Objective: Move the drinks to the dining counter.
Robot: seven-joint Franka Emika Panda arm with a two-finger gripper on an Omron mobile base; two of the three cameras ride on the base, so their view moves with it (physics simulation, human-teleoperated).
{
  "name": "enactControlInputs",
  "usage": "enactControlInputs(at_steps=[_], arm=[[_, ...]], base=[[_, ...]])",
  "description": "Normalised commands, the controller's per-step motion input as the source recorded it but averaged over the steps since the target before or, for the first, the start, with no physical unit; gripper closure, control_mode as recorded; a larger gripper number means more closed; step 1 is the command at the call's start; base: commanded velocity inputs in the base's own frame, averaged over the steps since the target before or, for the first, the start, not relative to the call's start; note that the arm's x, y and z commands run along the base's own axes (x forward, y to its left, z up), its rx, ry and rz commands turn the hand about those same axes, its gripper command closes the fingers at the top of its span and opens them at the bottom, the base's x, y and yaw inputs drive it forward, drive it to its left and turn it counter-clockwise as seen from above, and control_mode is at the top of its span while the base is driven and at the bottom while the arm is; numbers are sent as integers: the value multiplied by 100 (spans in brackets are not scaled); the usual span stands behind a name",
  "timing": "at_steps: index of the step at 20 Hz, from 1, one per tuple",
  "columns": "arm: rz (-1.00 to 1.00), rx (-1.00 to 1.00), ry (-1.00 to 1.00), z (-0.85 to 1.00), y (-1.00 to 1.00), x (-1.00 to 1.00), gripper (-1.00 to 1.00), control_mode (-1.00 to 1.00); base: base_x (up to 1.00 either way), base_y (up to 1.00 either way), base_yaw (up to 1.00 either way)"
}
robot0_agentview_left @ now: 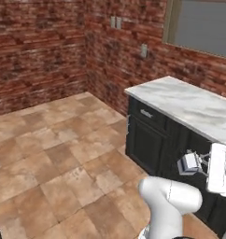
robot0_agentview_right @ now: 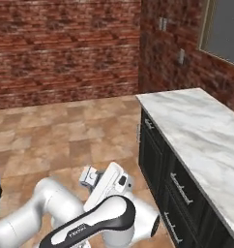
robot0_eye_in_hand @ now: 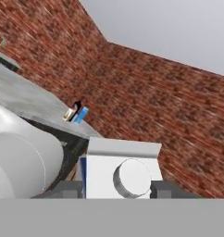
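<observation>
You see the marble counter (robot0_agentview_left: 189,100) with dark drawers against the brick wall (robot0_agentview_left: 40,51). In the hand view, far off on a marble top (robot0_eye_in_hand: 26,99), stand the pale-yellow jar (robot0_eye_in_hand: 69,114), dark wine bottle (robot0_eye_in_hand: 77,107) and blue carton (robot0_eye_in_hand: 81,115), clustered. Nearer you, the gripper (robot0_eye_in_hand: 117,189) clamps a white carton (robot0_eye_in_hand: 121,173) with a round cap.
</observation>
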Motion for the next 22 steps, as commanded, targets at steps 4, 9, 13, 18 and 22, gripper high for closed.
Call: enactControlInputs(at_steps=[4, 9, 13, 18, 22], arm=[[0, 0, 0, 0, 0, 0, 100, 100], [0, 0, 0, 0, 0, 0, 100, 100], [0, 0, 0, 0, 0, 0, 100, 100], [0, 0, 0, 0, 0, 0, 100, 100], [0, 0, 0, 0, 0, 0, 100, 100]], base=[[13, 30, 64], [33, 23, 60], [55, 8, 51], [73, 0, 44], [89, 0, 38]])
